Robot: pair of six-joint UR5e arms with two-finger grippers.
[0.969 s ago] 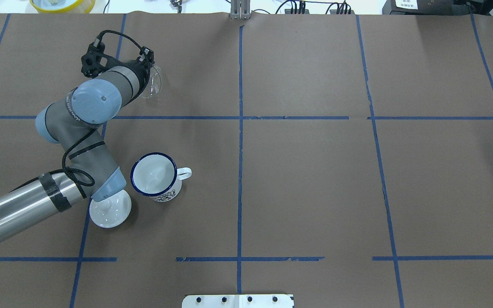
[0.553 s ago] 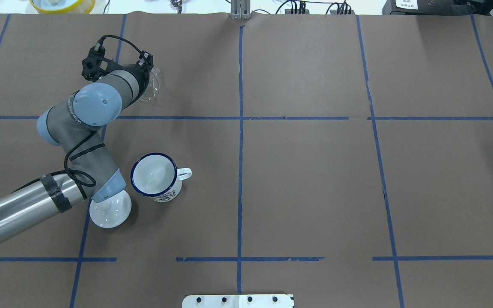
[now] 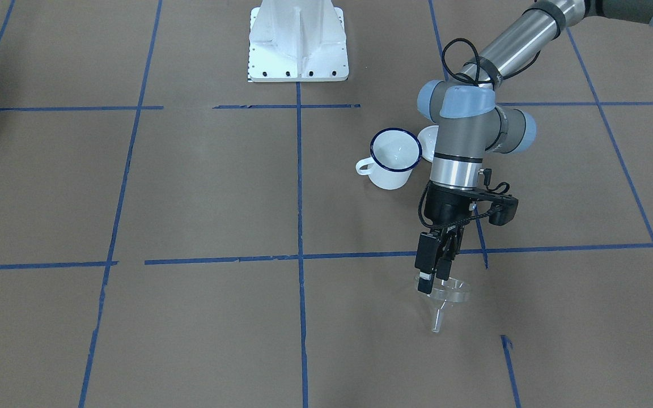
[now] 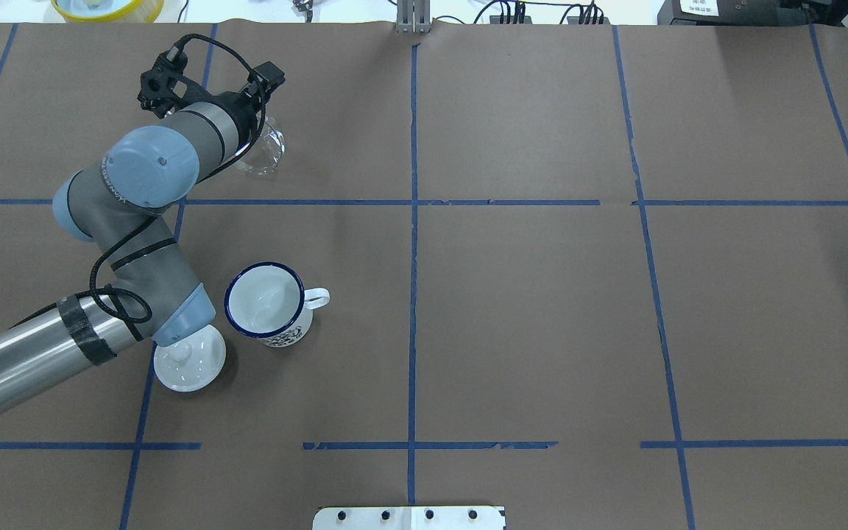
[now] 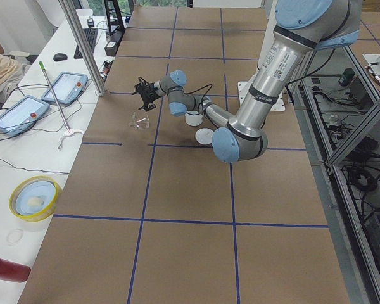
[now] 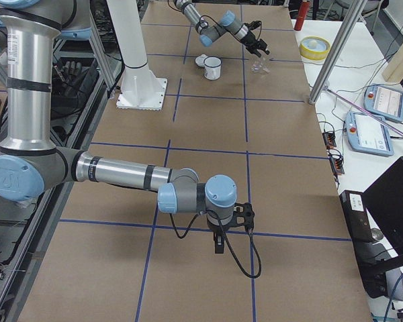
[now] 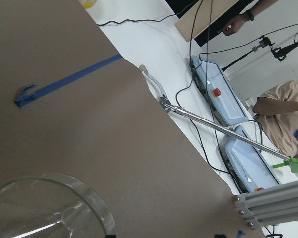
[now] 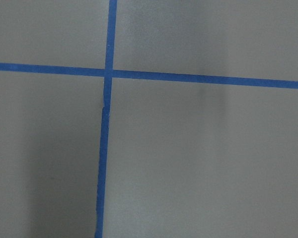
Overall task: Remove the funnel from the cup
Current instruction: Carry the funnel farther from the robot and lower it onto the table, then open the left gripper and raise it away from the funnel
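The clear plastic funnel is spout-down by my left gripper, which is opening to let it go, far out on the table's left part. It also shows in the overhead view and at the bottom left of the left wrist view. I cannot tell whether its spout touches the paper. The white mug with a blue rim stands upright and empty, well apart from the funnel; it also shows in the front-facing view. My right gripper shows only in the exterior right view, and it is open.
A round white lid with a knob lies beside the mug, partly under my left arm's elbow. Brown paper with blue tape lines covers the table. The white robot base stands at the table's near edge. Tablets and cables lie beyond the far edge.
My left wrist has turned and its elbow has shifted slightly left. The funnel is being let go at nearly the same spot. The mug and lid have not moved.
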